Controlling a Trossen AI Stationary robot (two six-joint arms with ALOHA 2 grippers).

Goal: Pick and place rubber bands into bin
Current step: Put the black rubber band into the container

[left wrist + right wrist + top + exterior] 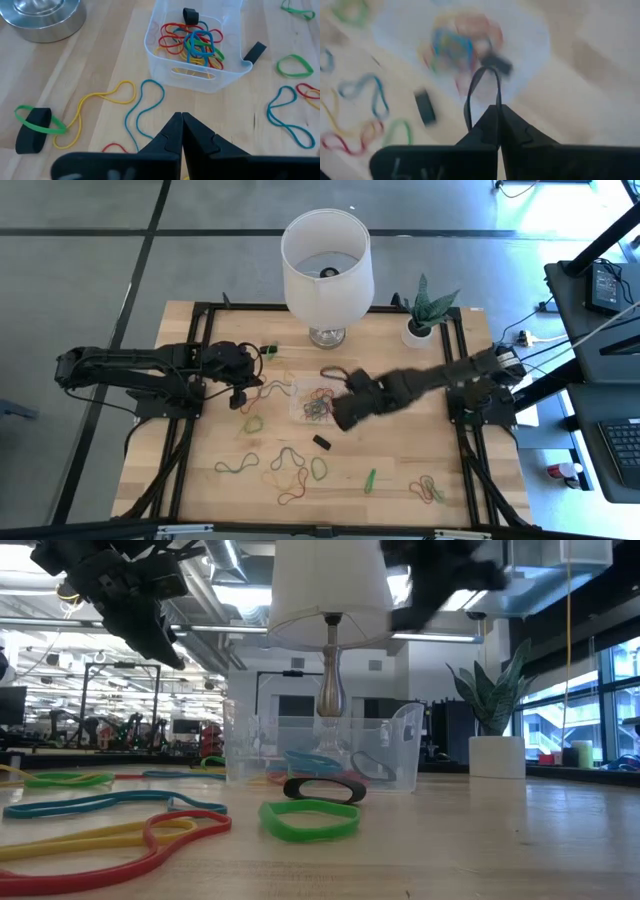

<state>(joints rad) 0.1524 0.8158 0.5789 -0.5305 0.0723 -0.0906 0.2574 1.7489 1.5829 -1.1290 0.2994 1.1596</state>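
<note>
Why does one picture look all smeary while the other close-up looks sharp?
In the right wrist view everything past the right gripper is smeared: the bin and the rubber bands are soft blobs, likely from movement, though the dark loop pinched in its fingers reads clearly. In the left wrist view the bin and rubber bands are crisp. In the low view, the nearest bands look soft.

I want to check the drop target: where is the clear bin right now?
In the high view the bin sits mid-table, just in front of the lamp base, between the two arms, with the right gripper holding a dark band beside it.
</note>
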